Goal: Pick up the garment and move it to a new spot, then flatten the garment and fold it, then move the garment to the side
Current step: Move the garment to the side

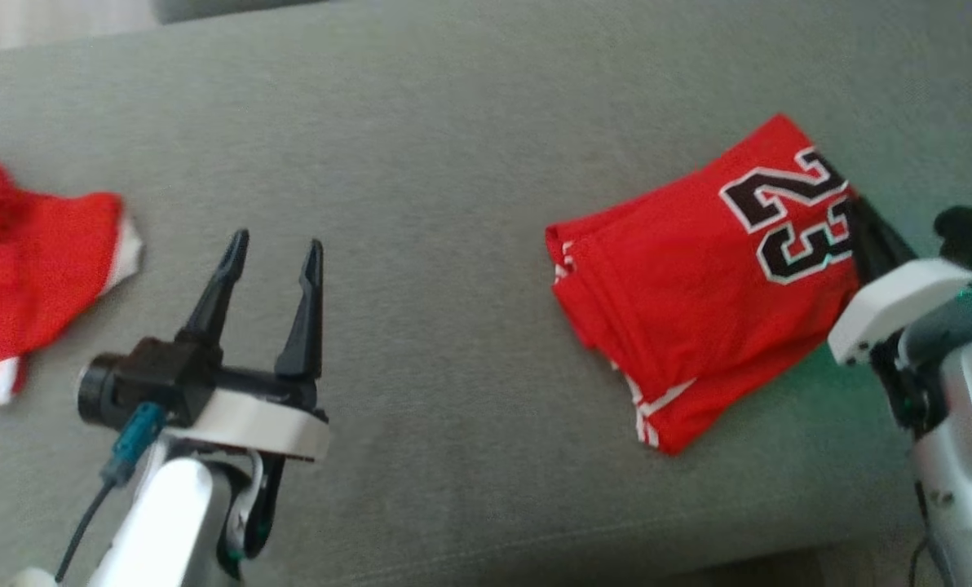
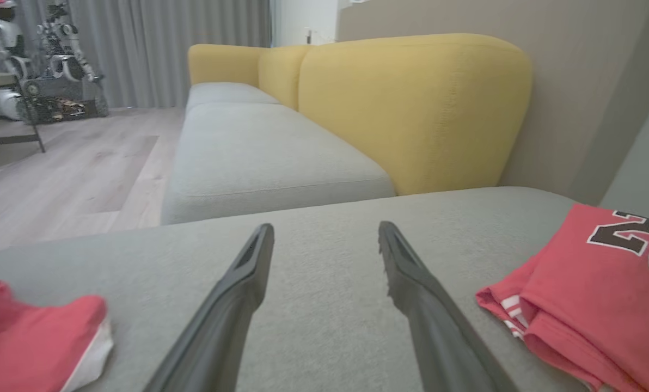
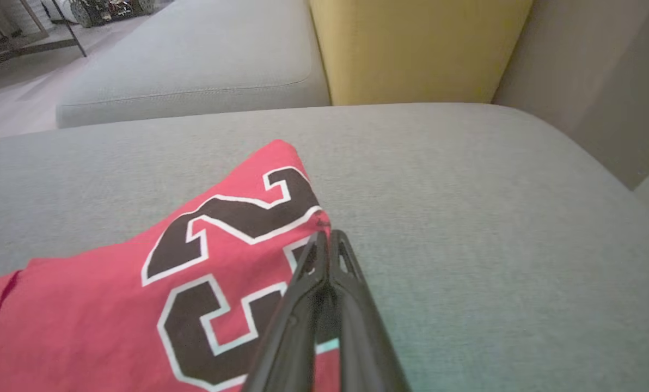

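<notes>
Right wrist view: right pincer tight on edge of garment (left pincer spread wide).

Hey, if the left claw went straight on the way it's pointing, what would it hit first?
Probably bare grey cushion: the left claw points between the folded jersey and the other red garment; beyond lies the yellow backrest, depth unclear.

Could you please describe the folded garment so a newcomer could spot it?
On the grey cushion, look to the robot's right. The folded red jersey lies there by the right gripper; unlike the crumpled red cloth opposite, it bears a 23.
</notes>
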Available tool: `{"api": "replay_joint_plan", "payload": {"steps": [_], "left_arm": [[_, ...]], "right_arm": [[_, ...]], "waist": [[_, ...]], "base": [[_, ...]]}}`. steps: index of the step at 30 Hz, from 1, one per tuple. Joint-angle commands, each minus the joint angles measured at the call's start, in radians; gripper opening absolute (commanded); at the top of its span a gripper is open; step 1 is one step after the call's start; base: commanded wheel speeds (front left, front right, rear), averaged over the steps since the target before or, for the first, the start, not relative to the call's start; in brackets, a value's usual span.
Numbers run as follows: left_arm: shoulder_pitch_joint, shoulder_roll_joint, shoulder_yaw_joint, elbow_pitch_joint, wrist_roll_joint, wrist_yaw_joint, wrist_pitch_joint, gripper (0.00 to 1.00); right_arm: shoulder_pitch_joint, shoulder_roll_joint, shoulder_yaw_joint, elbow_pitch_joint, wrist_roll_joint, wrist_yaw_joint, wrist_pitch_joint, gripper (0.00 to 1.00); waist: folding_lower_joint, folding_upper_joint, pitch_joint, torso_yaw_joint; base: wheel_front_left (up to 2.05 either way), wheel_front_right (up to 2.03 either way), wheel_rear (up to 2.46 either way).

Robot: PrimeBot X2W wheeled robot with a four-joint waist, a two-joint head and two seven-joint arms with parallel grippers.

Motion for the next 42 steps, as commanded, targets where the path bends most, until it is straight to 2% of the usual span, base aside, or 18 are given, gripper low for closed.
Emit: {"api": "replay_joint_plan", "payload": {"steps": [1, 6, 11, 20, 23, 29, 30, 32, 33, 34, 42], "left_arm": [[-0.056, 0.028, 0.037, -0.043, 0.012, -0.002, -0.002, 1.00], [-0.108, 0.051, 0.030, -0.074, 0.030, -0.012, 0.028, 1.00], [-0.166, 0.070, 0.019, -0.098, 0.045, -0.028, 0.054, 1.00], [-0.221, 0.081, -0.004, -0.117, 0.062, -0.042, 0.073, 1.00], [-0.225, 0.084, -0.007, -0.120, 0.064, -0.043, 0.076, 1.00], [-0.241, 0.091, -0.015, -0.123, 0.065, -0.049, 0.079, 1.00], [-0.242, 0.091, -0.016, -0.121, 0.065, -0.049, 0.079, 1.00], [-0.242, 0.091, -0.018, -0.118, 0.064, -0.049, 0.077, 1.00], [-0.242, 0.091, -0.019, -0.114, 0.062, -0.049, 0.076, 1.00], [-0.241, 0.090, -0.020, -0.109, 0.060, -0.049, 0.074, 1.00], [-0.206, 0.067, -0.025, -0.059, 0.034, -0.041, 0.040, 1.00]], "right_arm": [[-0.041, -0.016, 0.010, -0.021, 0.002, -0.001, -0.013, 0.00], [-0.160, -0.011, -0.002, 0.044, 0.008, -0.001, -0.047, 0.00], [-0.304, -0.020, -0.044, 0.145, 0.016, -0.001, -0.091, 0.00], [-0.488, -0.067, -0.171, 0.311, -0.003, -0.001, -0.151, 0.00], [-0.511, -0.070, -0.159, 0.335, 0.001, -0.001, -0.137, 0.00], [-0.551, -0.082, -0.176, 0.387, -0.025, -0.001, -0.177, 0.00], [-0.553, -0.082, -0.181, 0.397, -0.032, -0.001, -0.183, 0.18], [-0.557, -0.074, -0.188, 0.418, -0.038, -0.001, -0.182, 0.42], [-0.557, -0.070, -0.189, 0.425, -0.044, -0.001, -0.185, 0.82], [-0.554, -0.069, -0.193, 0.434, -0.052, -0.001, -0.186, 1.00], [-0.464, -0.054, -0.237, 0.419, -0.112, -0.001, -0.239, 1.00]], "waist": [[-0.0001, 0.0000, 0.065, -0.077], [-0.0001, 0.0000, 0.139, -0.151], [-0.0001, 0.0000, 0.207, -0.192], [-0.0001, 0.0000, 0.278, -0.206], [-0.0001, 0.0000, 0.292, -0.206], [-0.0001, 0.0000, 0.324, -0.201], [-0.0001, 0.0000, 0.326, -0.200], [-0.0001, 0.0000, 0.325, -0.200], [-0.0001, 0.0000, 0.322, -0.199], [-0.0001, 0.0000, 0.317, -0.199], [-0.0001, 0.0000, 0.220, -0.172]], "base": [[0.00, 0.00, 0.00], [0.00, 0.00, 0.00], [0.00, 0.00, 0.00], [0.00, 0.00, 0.00], [0.00, 0.00, 0.00], [0.00, 0.00, 0.00], [0.00, 0.00, 0.00], [0.00, 0.00, 0.00], [0.00, 0.00, 0.00], [0.00, 0.00, 0.00], [0.00, 0.00, 0.00]]}}
